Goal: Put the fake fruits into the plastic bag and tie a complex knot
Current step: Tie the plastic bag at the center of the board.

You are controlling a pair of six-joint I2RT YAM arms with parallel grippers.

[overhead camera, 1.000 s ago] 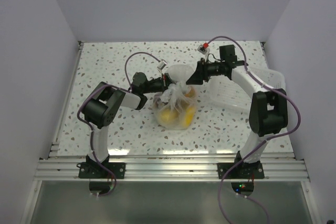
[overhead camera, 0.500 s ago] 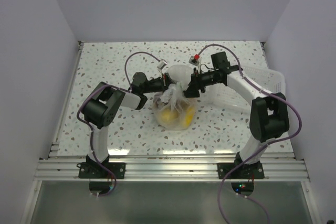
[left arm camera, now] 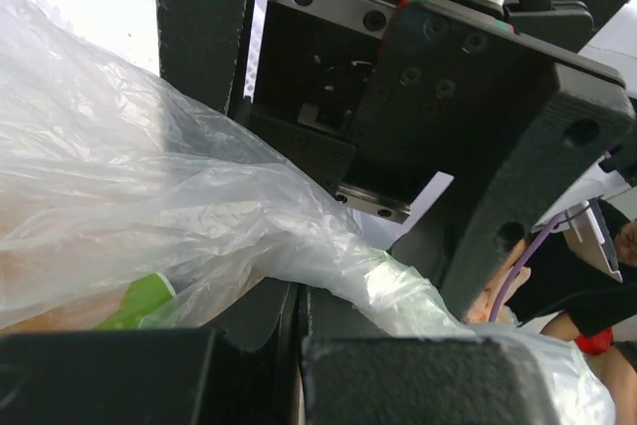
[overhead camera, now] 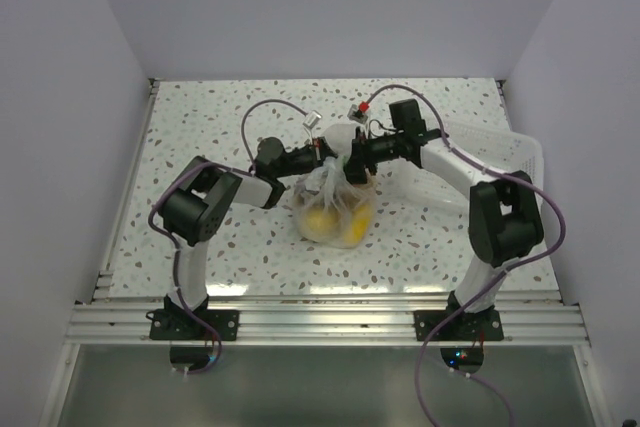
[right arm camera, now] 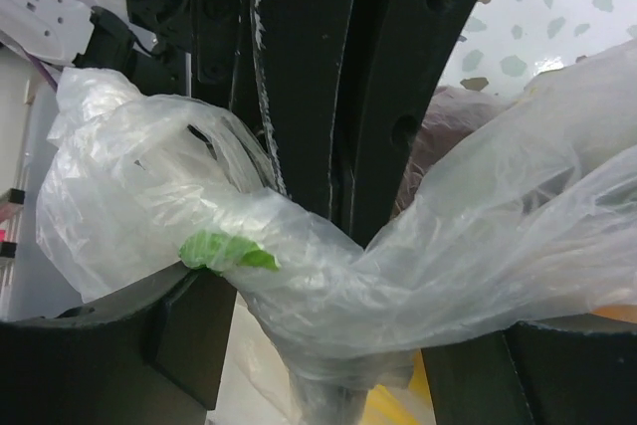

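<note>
The plastic bag [overhead camera: 335, 209] lies mid-table with yellow fake fruits [overhead camera: 322, 219] inside. Its twisted neck [overhead camera: 333, 179] rises between both grippers. My left gripper [overhead camera: 322, 159] reaches in from the left and is shut on the neck; in its wrist view the plastic [left arm camera: 249, 216] comes out at the closed fingertips of the left gripper [left arm camera: 302, 291]. My right gripper [overhead camera: 347, 161] comes from the right and stands open, its fingers [right arm camera: 189, 335] on either side of the bunched neck [right arm camera: 328, 276]. A green label [right arm camera: 224, 251] shows in the plastic. No finished knot is clear.
A white slotted tray [overhead camera: 500, 162] sits at the right behind the right arm. The bag's loose, puffed-out top end lies just beyond the grippers. Walls close in the table's left, right and far sides; an aluminium rail [overhead camera: 320, 319] runs along the near edge.
The right arm has swung left to the bag's neck and its jaws have opened wider around it. The left gripper has kept its hold and barely moved.
</note>
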